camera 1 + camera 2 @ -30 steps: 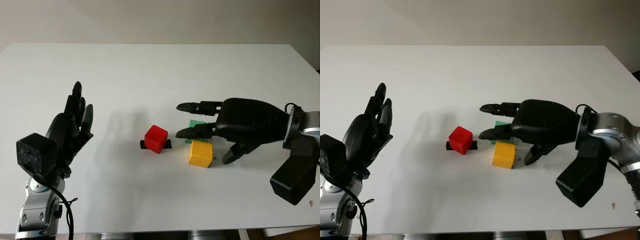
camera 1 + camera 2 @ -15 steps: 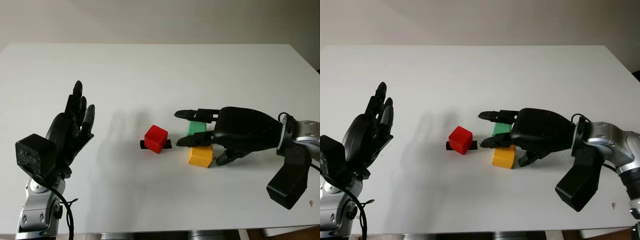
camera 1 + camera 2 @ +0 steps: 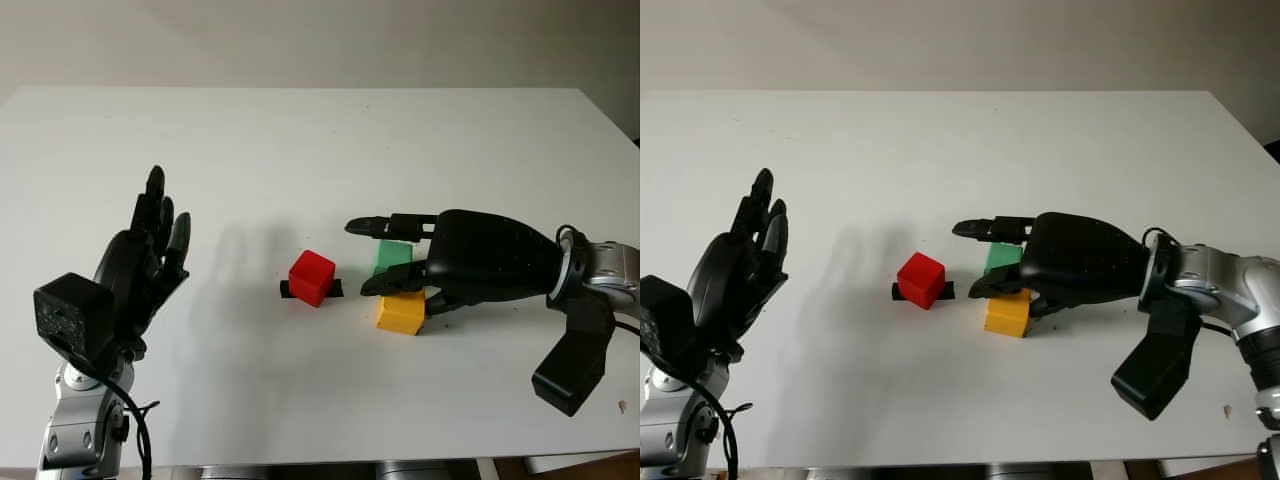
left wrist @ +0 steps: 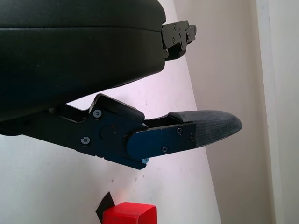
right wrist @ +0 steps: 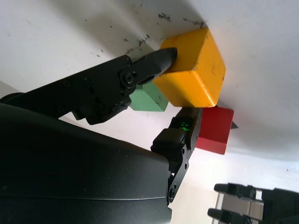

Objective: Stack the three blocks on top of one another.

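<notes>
The right hand (image 3: 405, 255) covers the far right part of the yellow block (image 3: 400, 313) and most of the green block (image 3: 392, 256), so its contact with them is unclear from the head views. The black mark (image 3: 286, 290) lies mostly under the red block (image 3: 312, 277), which the left wrist view's edge cuts off.

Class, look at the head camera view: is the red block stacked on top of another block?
No. The red block sits alone on the table, apart from the yellow block.

Even, bright light falls on the matte white table (image 3: 300, 140), casting a soft grey shadow right of the raised black left hand (image 3: 140, 260), without glare and with sharp focus.
</notes>
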Controlling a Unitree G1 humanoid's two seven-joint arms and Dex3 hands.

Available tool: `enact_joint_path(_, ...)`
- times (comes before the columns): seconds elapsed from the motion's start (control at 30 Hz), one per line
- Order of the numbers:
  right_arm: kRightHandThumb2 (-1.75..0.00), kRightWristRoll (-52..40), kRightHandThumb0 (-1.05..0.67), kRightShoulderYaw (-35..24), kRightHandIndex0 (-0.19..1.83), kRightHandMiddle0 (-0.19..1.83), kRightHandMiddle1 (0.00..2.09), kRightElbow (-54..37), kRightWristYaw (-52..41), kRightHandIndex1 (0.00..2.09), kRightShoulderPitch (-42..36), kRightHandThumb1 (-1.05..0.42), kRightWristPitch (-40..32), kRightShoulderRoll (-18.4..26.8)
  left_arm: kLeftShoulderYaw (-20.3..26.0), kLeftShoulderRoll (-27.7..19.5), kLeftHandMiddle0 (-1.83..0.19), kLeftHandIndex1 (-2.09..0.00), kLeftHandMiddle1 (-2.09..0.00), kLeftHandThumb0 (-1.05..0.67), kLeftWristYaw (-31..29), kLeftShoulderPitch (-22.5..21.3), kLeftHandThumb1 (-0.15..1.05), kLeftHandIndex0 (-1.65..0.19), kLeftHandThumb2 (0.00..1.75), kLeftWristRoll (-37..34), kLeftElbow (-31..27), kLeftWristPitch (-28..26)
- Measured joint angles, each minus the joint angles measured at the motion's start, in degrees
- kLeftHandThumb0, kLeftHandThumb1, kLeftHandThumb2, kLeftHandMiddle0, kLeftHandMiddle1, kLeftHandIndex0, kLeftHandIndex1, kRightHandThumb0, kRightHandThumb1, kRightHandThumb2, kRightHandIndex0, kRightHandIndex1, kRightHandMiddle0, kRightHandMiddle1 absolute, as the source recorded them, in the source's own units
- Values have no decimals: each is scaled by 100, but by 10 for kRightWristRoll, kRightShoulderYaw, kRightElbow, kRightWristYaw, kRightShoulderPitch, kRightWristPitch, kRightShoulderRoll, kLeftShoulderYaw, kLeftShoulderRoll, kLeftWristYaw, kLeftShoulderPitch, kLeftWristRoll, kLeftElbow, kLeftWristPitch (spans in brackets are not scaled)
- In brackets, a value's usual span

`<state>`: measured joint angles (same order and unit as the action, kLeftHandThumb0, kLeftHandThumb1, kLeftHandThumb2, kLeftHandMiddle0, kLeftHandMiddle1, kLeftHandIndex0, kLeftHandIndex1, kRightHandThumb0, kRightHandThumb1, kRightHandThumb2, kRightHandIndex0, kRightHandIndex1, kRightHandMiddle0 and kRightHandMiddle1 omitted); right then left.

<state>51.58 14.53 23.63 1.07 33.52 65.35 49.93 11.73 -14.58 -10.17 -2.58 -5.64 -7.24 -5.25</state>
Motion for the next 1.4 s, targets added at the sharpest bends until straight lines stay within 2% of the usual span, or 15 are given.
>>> enact_joint_path(0.1,-5,-13,-40,2,29,70,93,11,2,6,4,-84,0,-1,-2,0,15,-6,-6,-75,5,0,105,16,60,7,-3,0)
enact_joint_path(0.2,-5,-74,-40,10,29,65,105,24,-37,6,4,-85,-6,-4,-7,0,15,-6,-6,-74,9,0,105,15,62,16,-3,2)
enact_joint_path(0.37,-6,-201,-40,15,29,61,111,21,-144,6,1,-87,-51,-6,-12,0,13,-7,-6,-74,12,0,105,13,62,23,-3,3)
enact_joint_path(0.7,-6,-277,-41,12,29,57,110,-25,-268,6,2,-89,-142,-9,-13,0,16,-5,-5,-74,13,0,105,16,61,23,-3,3)
enact_joint_path(0.93,-6,-355,-44,5,26,52,122,-48,-355,4,71,-92,-260,-45,-13,0,15,-6,-5,-72,13,0,105,15,61,22,-2,3)
enact_joint_path(1.2,-6,-468,-42,-7,18,43,137,-63,-465,2,126,-94,-498,-129,-20,1,14,-6,-6,-74,23,-2,105,14,62,34,-2,3)
enact_joint_path(1.4,-6,-482,-44,-7,16,38,139,-36,-496,3,154,-96,-565,-175,-21,4,15,-5,-5,-77,32,-1,105,15,60,34,-2,0)
